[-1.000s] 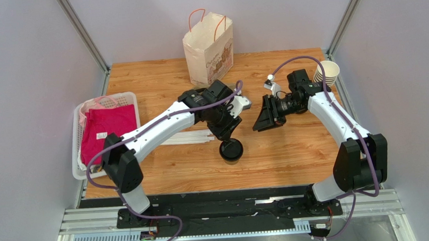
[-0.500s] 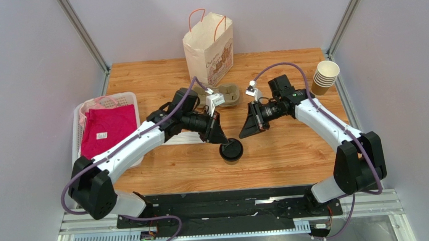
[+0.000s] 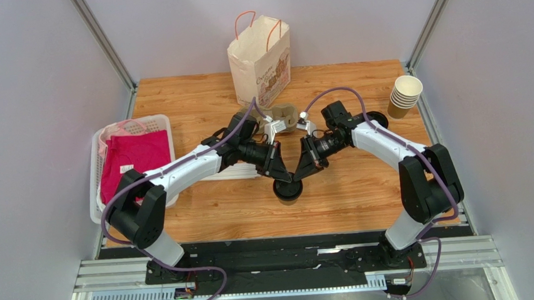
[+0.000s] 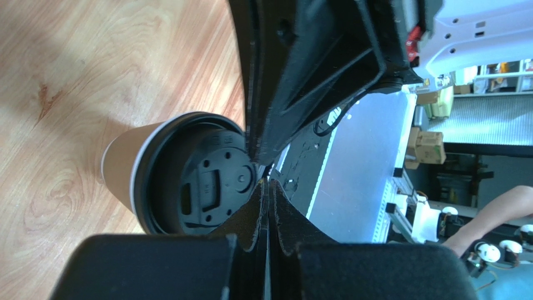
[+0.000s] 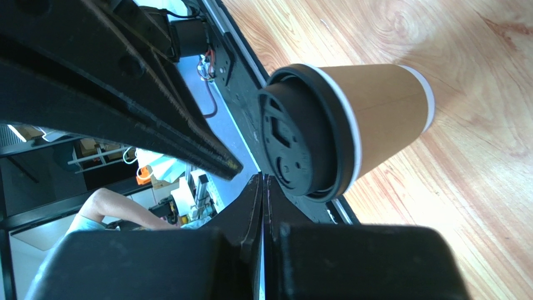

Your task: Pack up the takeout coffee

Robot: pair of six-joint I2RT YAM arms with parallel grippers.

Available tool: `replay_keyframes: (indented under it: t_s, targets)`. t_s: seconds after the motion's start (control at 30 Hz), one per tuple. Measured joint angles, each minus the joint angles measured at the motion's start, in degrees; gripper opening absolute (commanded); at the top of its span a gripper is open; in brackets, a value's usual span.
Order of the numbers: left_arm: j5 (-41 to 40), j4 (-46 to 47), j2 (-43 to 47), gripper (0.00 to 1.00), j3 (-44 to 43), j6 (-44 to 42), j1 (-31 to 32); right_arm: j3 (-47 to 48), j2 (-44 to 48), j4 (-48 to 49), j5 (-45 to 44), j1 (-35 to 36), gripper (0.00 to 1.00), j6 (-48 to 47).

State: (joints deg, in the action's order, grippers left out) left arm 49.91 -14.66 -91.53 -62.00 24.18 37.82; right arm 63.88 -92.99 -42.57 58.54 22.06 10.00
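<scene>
The takeout coffee [image 3: 288,189], a tan paper cup with a black lid, stands upright on the wooden table near its front middle. My left gripper [image 3: 280,175] comes in from the left and my right gripper [image 3: 298,174] from the right. Their tips nearly meet just above the lid's far edge. Both are shut with nothing between the fingers. In the left wrist view the cup [image 4: 125,172] and its lid [image 4: 206,181] lie left of the shut left gripper [image 4: 268,185]. In the right wrist view the lidded cup [image 5: 375,125] sits right of the shut right gripper [image 5: 262,179].
A paper bag [image 3: 259,61] with pink handles stands open at the back. A cardboard cup carrier [image 3: 286,115] lies behind the grippers. A stack of lidless cups [image 3: 406,95] and a loose black lid [image 3: 379,119] are at right. A white basket [image 3: 97,179] holding pink cloth sits at left.
Both arms swung inward and down until their tips met over the cup's lid. Both grippers went from open to shut. The cup has not moved.
</scene>
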Motion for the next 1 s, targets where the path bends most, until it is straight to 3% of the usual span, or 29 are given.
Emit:
replay_keyframes:
  t_s: [0.3,1.0]
  targets:
    - [2.2,1.2,-5.5,0.00,2.3,1.6,-2.2,-0.2,-3.5,-0.3,-0.5,0.0,0.00,-1.9]
    - [4.5,3.7,-7.6,0.00,2.3,3.8,-2.4,-0.7,-5.9,-0.8,0.6,1.2,0.00,-4.3]
